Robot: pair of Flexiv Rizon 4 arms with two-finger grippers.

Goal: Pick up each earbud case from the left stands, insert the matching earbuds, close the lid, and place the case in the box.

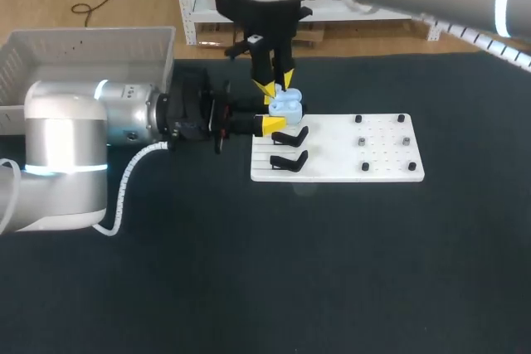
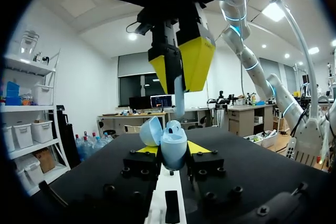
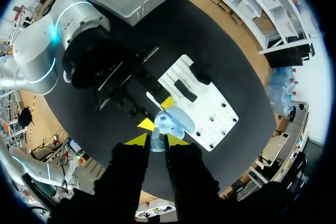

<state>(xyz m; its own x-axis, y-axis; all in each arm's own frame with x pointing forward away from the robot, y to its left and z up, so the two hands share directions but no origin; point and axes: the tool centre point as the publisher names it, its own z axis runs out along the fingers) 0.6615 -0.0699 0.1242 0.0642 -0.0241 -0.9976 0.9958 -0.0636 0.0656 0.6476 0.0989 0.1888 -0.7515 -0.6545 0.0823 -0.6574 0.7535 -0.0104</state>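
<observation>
**Three cameras, one shared spot**

Your head view looks down from high behind the robot and takes in the whole table (image 1: 249, 288). Your left wrist view sits low and close, facing level across the white board (image 2: 166, 190) at the earbud case (image 2: 173, 148). Your right wrist view looks straight down from just above. All three share the case and board.

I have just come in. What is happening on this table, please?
The left claw is shut on a light blue earbud case and holds it, lid open, at the edge of the white board. The right claw hangs directly over the case and grips a pale earbud, which points down at the open case but is not yet inside. Two black stands on the board are empty. The grey box sits at the far left of the table.
</observation>
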